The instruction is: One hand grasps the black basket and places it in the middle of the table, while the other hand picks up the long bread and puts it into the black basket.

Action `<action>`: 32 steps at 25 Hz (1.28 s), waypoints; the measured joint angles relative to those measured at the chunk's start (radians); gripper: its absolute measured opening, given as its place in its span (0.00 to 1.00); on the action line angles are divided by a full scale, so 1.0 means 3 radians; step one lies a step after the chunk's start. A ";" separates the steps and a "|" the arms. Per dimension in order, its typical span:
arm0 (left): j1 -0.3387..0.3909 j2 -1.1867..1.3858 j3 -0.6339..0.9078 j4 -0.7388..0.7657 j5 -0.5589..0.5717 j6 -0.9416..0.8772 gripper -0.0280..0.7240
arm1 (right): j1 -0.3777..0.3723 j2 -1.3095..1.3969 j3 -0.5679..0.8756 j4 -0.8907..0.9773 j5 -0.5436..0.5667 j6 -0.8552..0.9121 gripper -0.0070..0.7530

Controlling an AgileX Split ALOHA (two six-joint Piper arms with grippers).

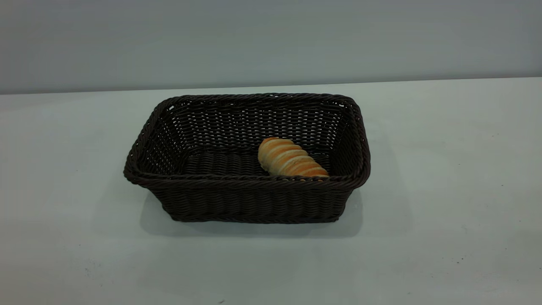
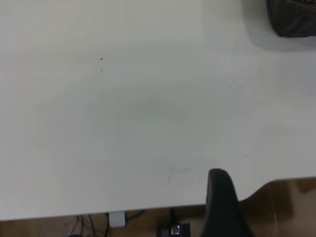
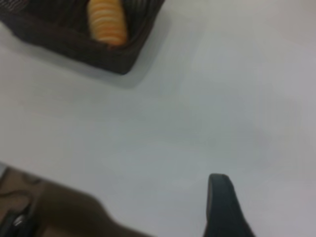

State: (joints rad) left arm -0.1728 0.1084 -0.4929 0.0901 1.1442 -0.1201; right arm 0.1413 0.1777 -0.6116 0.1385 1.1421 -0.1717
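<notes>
table (image 1: 444, 178) is seen as a broad pale surface, with the black basket (image 1: 247, 203) set near its middle, long sides running left to right in the exterior view. the long bread (image 1: 291, 159) is laid inside the basket, on its floor toward the right end; its long axis is angled, one tapered end turned to the back wall, the other to the front right rim. a single dark finger of the left gripper (image 2: 224, 205) is shown over the table edge, well apart from the basket; one finger of the right gripper (image 3: 224, 207) likewise. whether either pair is apart or together cannot be told.
</notes>
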 joint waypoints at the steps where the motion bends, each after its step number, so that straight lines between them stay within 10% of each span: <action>1: 0.0000 -0.0013 0.0000 0.0000 -0.0009 0.0000 0.74 | 0.0000 -0.0052 0.0000 -0.0048 0.0004 0.0011 0.58; 32: 0.0219 -0.0285 0.0000 0.0003 -0.0029 0.0000 0.74 | -0.0008 -0.0296 0.0465 -0.0069 -0.0056 0.0195 0.58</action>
State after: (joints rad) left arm -0.1070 0.0230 -0.4929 0.0911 1.1355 -0.1201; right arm 0.1390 0.0888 -0.4719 0.1178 1.1251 -0.1131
